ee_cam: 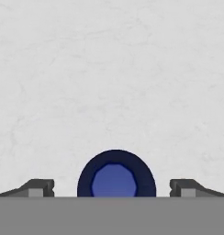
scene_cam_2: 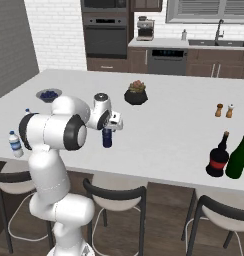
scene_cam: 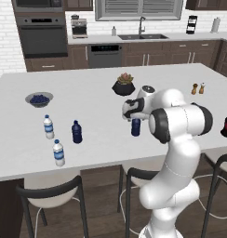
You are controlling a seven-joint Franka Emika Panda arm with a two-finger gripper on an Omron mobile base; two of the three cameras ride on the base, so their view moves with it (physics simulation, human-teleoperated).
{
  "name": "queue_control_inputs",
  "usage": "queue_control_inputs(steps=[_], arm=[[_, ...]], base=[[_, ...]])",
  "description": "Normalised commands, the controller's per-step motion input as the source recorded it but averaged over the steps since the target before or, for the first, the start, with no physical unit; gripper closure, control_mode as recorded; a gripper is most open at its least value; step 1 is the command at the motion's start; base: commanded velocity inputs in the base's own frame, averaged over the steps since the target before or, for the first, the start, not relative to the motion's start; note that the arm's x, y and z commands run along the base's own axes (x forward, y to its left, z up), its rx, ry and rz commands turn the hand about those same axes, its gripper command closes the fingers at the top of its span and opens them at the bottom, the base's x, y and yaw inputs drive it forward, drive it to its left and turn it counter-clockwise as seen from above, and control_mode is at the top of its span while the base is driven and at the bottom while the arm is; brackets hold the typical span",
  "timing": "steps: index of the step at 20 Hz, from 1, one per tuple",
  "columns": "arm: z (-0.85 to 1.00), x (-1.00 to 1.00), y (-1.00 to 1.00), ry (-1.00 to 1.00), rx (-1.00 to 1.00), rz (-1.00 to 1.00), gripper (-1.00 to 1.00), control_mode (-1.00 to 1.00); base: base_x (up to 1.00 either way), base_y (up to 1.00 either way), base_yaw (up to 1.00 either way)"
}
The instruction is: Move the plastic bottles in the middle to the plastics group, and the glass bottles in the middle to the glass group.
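White counter (ee_cam: 114, 69), navy bottle (ee_cam: 116, 176) centred between spread fingers (ee_cam: 40, 187)

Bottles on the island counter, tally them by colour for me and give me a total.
Clear water bottles: 2
Dark navy bottles: 2
Black bottle with red label: 1
Green bottle: 1
Total: 6
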Motion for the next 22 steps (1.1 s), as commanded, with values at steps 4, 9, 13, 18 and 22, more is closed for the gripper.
queue_control_inputs(steps=[4, 9, 13, 18, 22], arm=[[-0.03, 0.06, 0.00, 0.00, 0.00, 0.00, -1.00, -1.00], [-0.07, 0.00, 0.00, 0.01, 0.00, 0.00, -1.00, -1.00], [-0.10, 0.00, 0.00, 0.02, 0.00, 0.00, 1.00, -1.00], [-0.02, 0.00, 0.00, 0.00, 0.00, 0.00, 1.00, -1.00], [0.00, -0.08, 0.02, -0.03, 0.00, 0.00, 1.00, -1.00]], base=[[0.00, 0.00, 0.00], [0.00, 0.00, 0.00], [0.00, 0.00, 0.00], [0.00, 0.00, 0.00], [0.00, 0.00, 0.00]])
